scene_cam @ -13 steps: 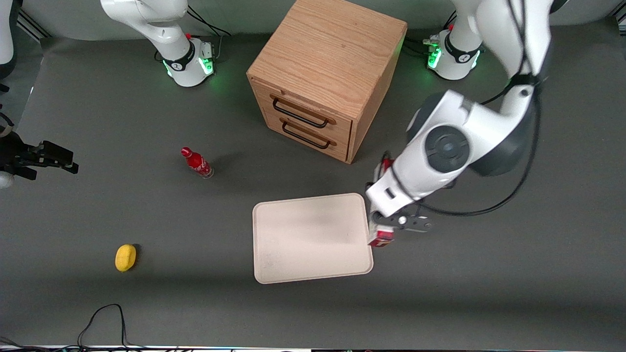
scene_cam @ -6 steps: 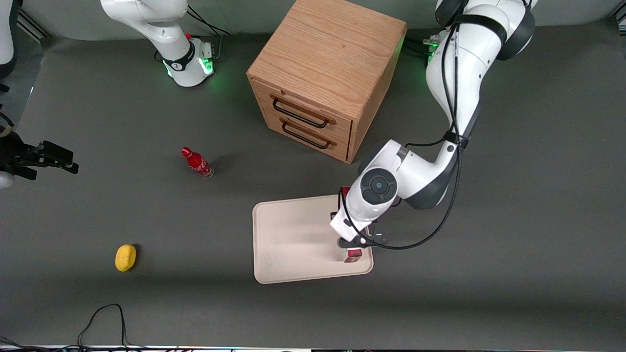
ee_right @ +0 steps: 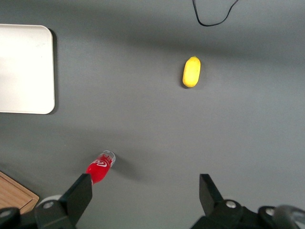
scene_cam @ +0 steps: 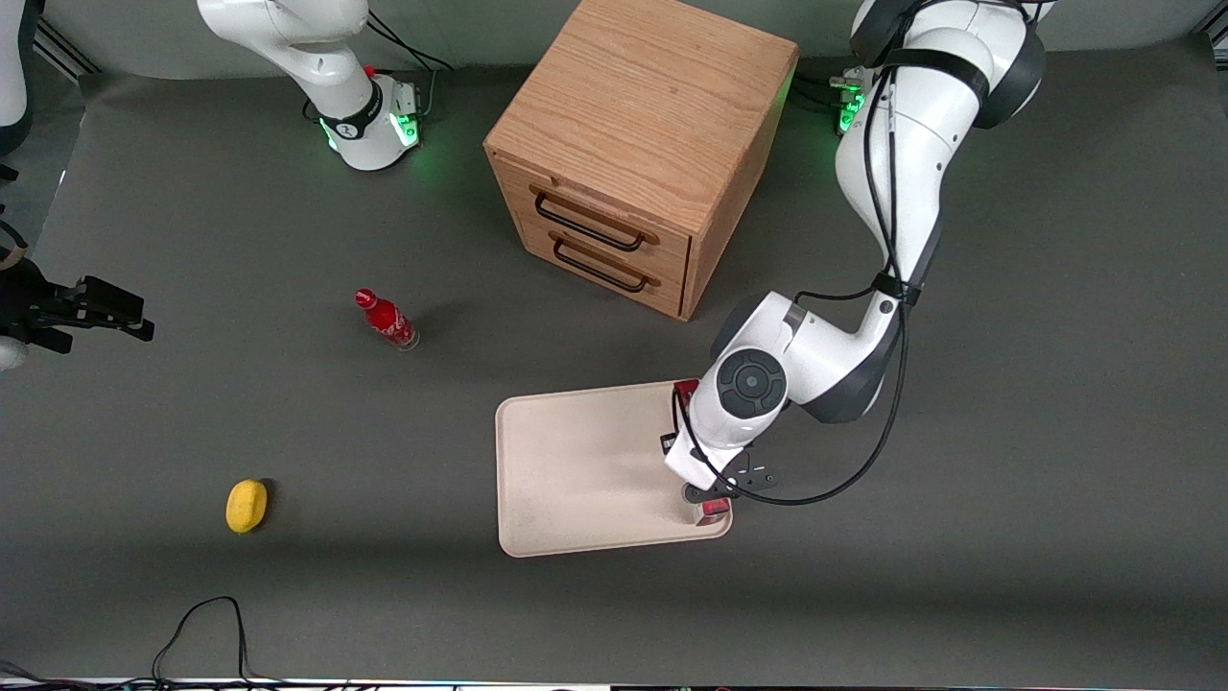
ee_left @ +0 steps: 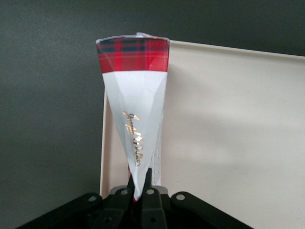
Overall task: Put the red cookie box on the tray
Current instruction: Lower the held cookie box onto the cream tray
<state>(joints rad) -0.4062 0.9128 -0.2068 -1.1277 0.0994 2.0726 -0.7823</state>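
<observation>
The gripper (scene_cam: 712, 499) sits over the tray's (scene_cam: 576, 470) edge, holding the red cookie box (ee_left: 136, 90) — most of the tray is bare.

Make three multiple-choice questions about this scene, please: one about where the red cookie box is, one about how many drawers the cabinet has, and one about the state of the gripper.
1. Where is the red cookie box?
A. Over the tray's edge toward the working arm's end
B. On top of the wooden cabinet
C. Beside the yellow lemon

2. How many drawers with black handles does the wooden cabinet show?
A. One
B. Two
C. Four

3. What is the state of the gripper?
A. Open and holding nothing
B. Shut on the small red bottle
C. Shut on the red cookie box

Answers:
1. A: the front view shows the box over the tray at that edge, under the arm.
2. B: two handles sit one above the other on its front.
3. C: the wrist view shows the fingers pinching the box's end.
</observation>
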